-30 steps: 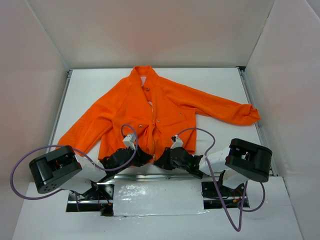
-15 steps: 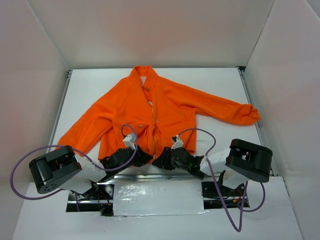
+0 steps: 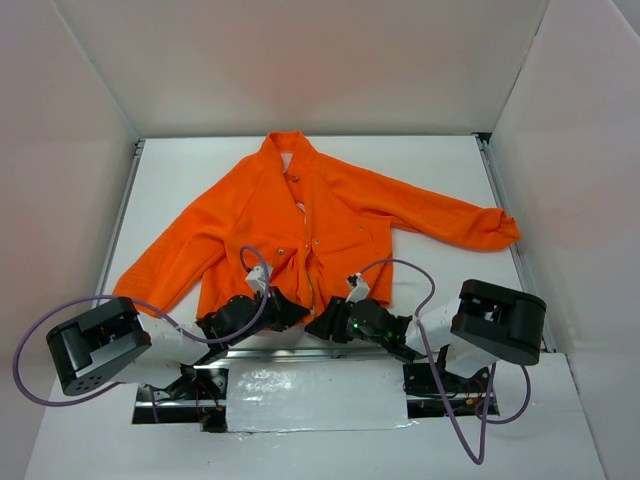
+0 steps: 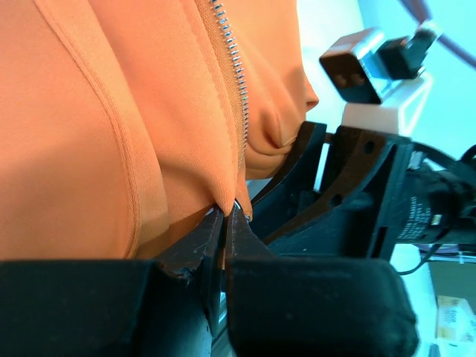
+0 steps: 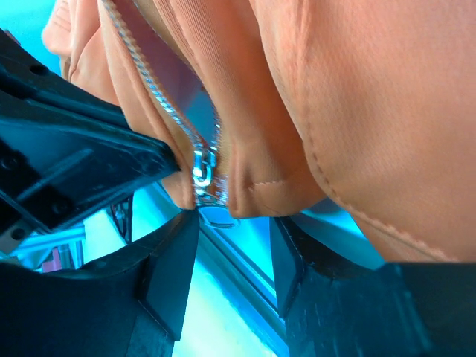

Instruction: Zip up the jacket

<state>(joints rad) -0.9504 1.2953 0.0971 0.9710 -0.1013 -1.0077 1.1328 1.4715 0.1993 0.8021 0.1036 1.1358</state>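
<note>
The orange jacket (image 3: 300, 225) lies flat on the white table, collar far, hem near, its front open along the zipper. My left gripper (image 3: 292, 310) is shut on the hem's left zipper edge (image 4: 229, 204); the zipper teeth (image 4: 236, 74) run up from its fingertips. My right gripper (image 3: 320, 325) is open at the hem's right side. Its fingers (image 5: 175, 260) stand apart around the silver zipper slider (image 5: 204, 175) and pull tab, not closed on them. The two grippers nearly touch.
The right sleeve (image 3: 470, 222) stretches toward the right wall and the left sleeve (image 3: 150, 270) toward the left wall. A metal rail (image 3: 300, 355) runs along the table's near edge under the grippers. White walls enclose three sides.
The left arm's base link has dropped lower and left. The right gripper has shifted slightly toward the near edge. The jacket hem stays pinched at the bottom centre.
</note>
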